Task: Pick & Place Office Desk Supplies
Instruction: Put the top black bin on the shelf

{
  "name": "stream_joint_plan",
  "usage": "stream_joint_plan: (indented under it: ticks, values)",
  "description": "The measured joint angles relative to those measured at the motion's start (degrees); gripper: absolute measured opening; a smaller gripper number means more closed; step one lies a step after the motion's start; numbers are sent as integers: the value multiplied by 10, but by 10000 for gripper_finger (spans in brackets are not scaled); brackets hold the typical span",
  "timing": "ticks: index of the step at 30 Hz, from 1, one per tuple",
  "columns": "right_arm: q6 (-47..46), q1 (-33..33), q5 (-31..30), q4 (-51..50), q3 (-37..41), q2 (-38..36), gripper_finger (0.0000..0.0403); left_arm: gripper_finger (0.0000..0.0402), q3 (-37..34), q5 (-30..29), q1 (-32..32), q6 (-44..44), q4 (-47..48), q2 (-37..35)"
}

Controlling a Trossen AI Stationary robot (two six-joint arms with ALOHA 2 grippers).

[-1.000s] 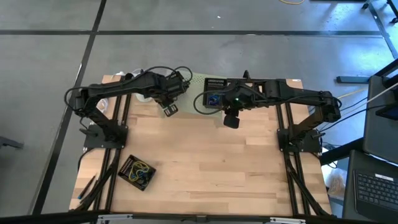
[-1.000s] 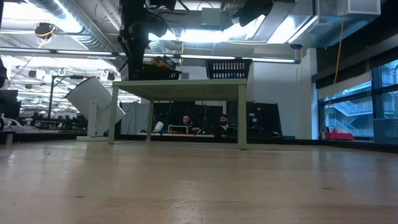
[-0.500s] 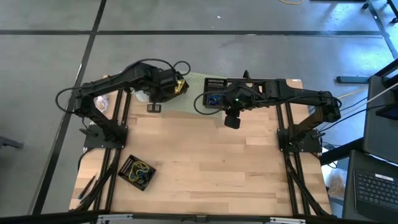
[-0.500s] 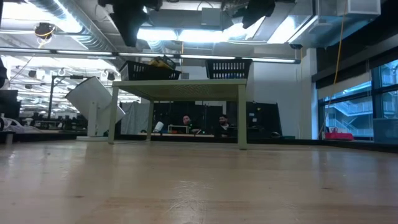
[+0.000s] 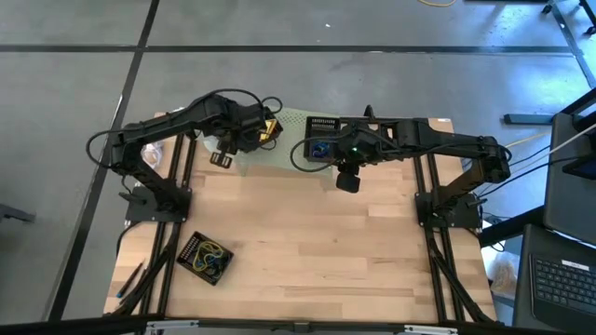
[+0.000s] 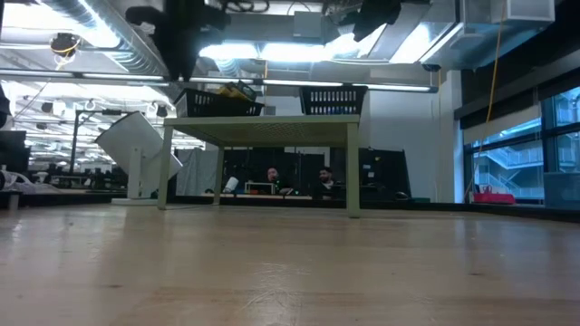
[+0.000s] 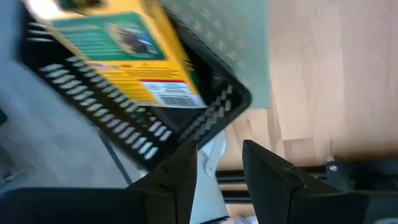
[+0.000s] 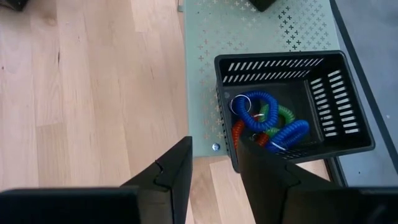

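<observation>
Nearest you, the black tray (image 5: 205,259) of loose supplies (image 5: 210,253) sits on the table's front left; those bands are soft and light, so pinch a loop's edge. Farther back, your right gripper (image 8: 211,167) hovers with jaws slightly parted and empty beside the black basket (image 8: 323,118) holding coiled bands (image 8: 267,121). Your left gripper (image 7: 219,165) is likewise narrow and empty near the yellow card box (image 7: 124,50); stiff and light, grip its flat sides.
</observation>
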State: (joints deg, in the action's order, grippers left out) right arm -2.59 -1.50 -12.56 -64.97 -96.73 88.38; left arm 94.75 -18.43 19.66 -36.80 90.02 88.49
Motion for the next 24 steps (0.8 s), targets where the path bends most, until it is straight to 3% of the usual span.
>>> stream_joint_plan:
  ticks: [4,8,16,24]
  values:
    - [0,0,0,0,0,0,131,123,-35,-5,0,0,-4,0]
    - [0,0,0,0,0,0,131,123,-61,-46,0,-10,-41,0]
    - [-2,0,0,0,0,0,131,117,-93,-40,4,-65,-86,0]
    - [0,0,0,0,0,0,131,21,-93,-13,4,-89,-91,0]
